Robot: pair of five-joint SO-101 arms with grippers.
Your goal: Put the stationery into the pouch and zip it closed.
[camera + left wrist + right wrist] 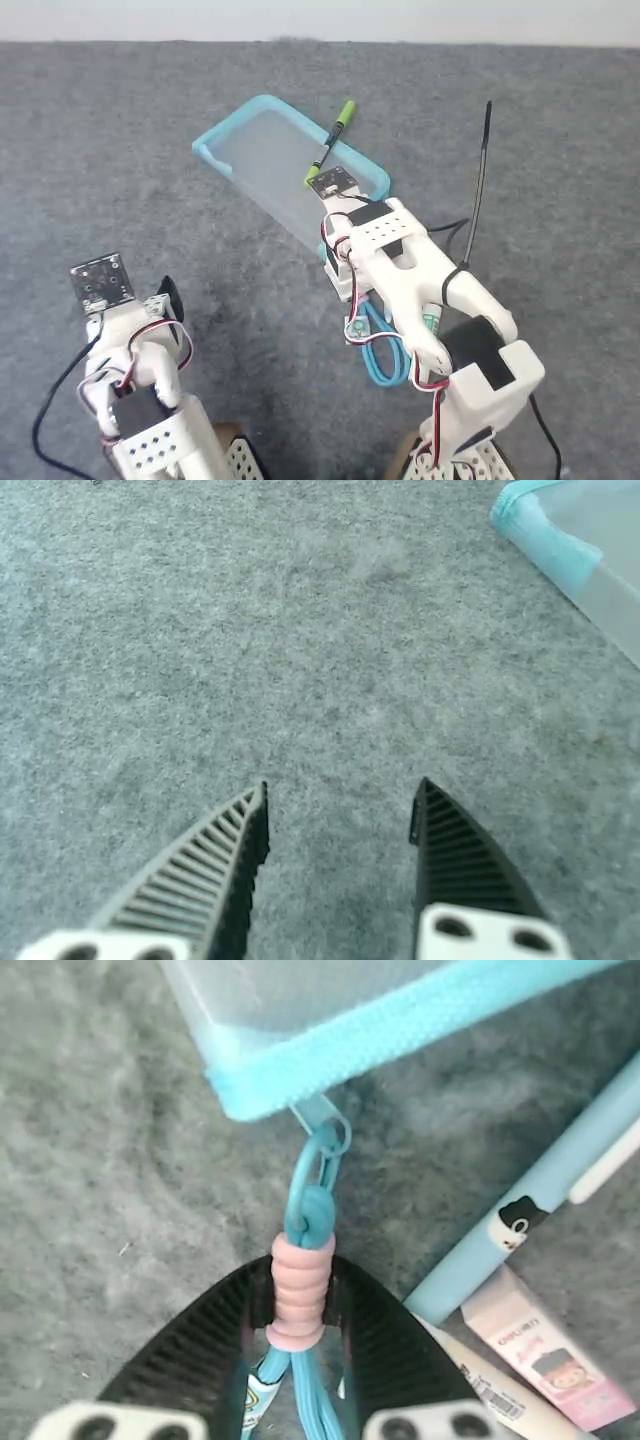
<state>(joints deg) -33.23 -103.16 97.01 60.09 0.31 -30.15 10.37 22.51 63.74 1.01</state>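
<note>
High view: right arm covers the pouch corner toward worktop's near edge, incl. zip pull. Right wrist view: blue pen, cream pen & pink packet all cut by frame edge; cord under pink bead visible betw. right claw fingers. Left wrist view: pouch cut off past one corner.

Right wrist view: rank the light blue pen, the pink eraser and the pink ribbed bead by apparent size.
1. Light blue pen, partly out of frame.
2. Pink eraser.
3. Pink ribbed bead, smallest though nearest the camera.

Tiny print on pink eraser; barcode on cream pen.
</note>
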